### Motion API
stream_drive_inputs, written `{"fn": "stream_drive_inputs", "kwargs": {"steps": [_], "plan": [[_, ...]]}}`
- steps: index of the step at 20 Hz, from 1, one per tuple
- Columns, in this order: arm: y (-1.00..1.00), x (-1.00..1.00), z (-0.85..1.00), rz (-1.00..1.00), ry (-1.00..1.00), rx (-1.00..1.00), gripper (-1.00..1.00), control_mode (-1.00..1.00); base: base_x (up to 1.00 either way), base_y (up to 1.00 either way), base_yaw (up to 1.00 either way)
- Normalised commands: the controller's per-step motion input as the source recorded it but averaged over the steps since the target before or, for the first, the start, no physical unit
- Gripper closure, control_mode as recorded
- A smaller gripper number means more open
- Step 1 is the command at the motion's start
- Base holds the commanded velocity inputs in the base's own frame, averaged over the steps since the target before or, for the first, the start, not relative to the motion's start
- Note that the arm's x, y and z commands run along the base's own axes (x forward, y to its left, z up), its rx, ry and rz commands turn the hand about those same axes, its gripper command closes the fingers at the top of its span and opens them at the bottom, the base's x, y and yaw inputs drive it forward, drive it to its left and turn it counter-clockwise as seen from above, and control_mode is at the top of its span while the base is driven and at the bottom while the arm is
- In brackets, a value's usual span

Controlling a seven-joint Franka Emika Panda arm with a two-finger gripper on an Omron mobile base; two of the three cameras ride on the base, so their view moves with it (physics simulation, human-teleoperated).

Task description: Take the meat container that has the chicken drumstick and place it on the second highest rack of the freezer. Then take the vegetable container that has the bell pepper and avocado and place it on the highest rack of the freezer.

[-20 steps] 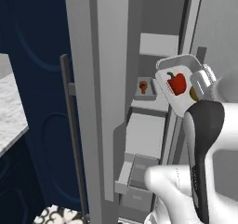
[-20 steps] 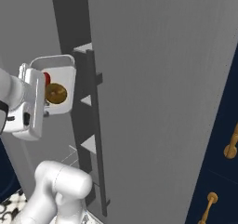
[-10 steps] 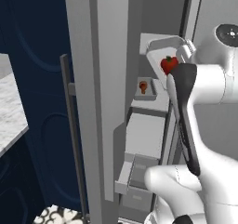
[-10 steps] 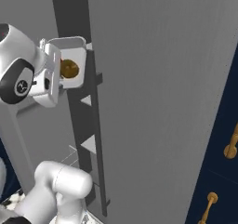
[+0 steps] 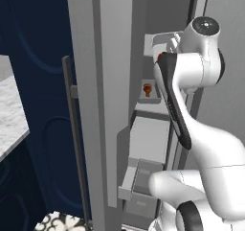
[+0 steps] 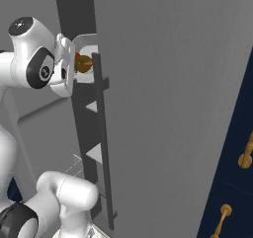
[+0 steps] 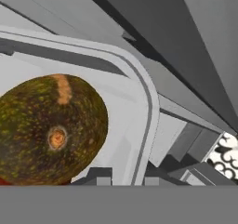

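I see the vegetable container (image 6: 85, 38), a white tray with a rounded rim, up at the highest rack (image 5: 162, 38) of the freezer (image 5: 103, 96). In it lies the avocado (image 7: 49, 130), olive-brown and speckled, with the red bell pepper (image 6: 77, 55) just beside it. The gripper (image 6: 69, 64) holds the tray rim. Lower, the chicken drumstick (image 5: 147, 88) sits in its own tray.

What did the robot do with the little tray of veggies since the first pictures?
The arm carried the vegetable container, with the avocado and bell pepper inside, up and deeper into the freezer, to the height of the top shelves. The gripper is at the tray's rim. The meat container with the chicken drumstick stayed on its shelf lower down.
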Motion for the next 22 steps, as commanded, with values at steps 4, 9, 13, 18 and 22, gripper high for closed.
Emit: {"fn": "stream_drive_inputs", "kwargs": {"steps": [4, 9, 13, 18, 22], "plan": [[0.22, 0.02, 0.01, 0.12, -0.01, 0.02, 1.0, -1.0, 0.0, 0.0, 0.0], [0.08, 0.36, 0.0, 0.13, -0.02, 0.0, 1.0, -1.0, 0.0, 0.0, 0.0], [-0.24, 0.72, 0.0, 0.02, -0.01, 0.0, 1.0, -1.0, 0.0, 0.0, 0.0], [-0.3, 0.73, 0.0, 0.0, 0.0, 0.0, 1.0, -1.0, 0.0, 0.0, 0.0], [-0.21, 0.73, 0.0, 0.0, 0.0, 0.0, 1.0, -1.0, 0.0, 0.0, 0.0]]}}
